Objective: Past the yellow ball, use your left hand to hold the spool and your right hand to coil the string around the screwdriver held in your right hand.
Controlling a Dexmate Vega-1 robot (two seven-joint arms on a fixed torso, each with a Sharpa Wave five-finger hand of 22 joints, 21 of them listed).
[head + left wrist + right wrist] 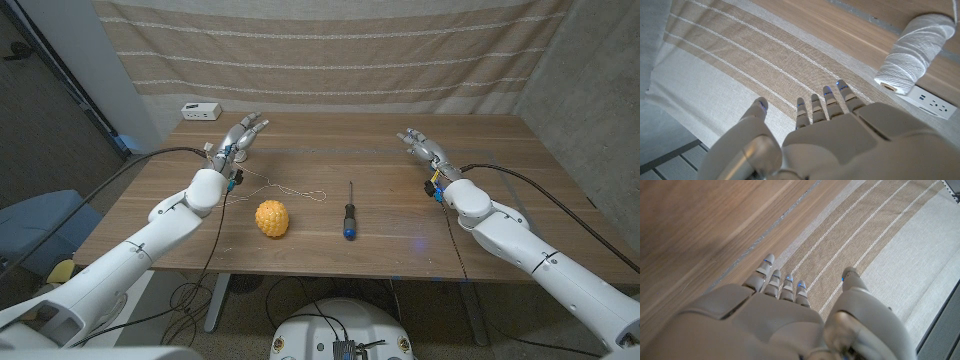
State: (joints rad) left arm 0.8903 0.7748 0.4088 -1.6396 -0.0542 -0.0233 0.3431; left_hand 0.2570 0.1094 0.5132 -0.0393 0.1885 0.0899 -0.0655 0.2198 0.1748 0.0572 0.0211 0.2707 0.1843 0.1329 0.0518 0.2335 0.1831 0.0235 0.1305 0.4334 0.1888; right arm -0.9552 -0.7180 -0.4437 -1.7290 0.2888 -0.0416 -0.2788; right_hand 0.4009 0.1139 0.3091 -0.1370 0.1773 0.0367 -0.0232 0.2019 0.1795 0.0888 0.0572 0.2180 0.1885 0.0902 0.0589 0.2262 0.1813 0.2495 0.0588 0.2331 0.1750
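Observation:
A yellow knobbly ball [271,218] lies near the table's front, left of centre. Right of it lies the screwdriver [349,218], thin dark shaft pointing away, blue-and-black handle toward me. Thin white string [290,191] trails loose over the table from behind the ball toward my left wrist. The white spool [912,50] stands on the wood close beside my left hand [840,135], untouched. My left hand [240,135] hovers at the back left, fingers stretched out and apart, holding nothing. My right hand [425,148] is at the back right, fingers out too, well clear of the screwdriver.
A white power strip [201,111] lies at the table's back left corner, just beyond the spool. A striped beige curtain [330,50] hangs behind the table. Cables run along both arms and over the table's side edges.

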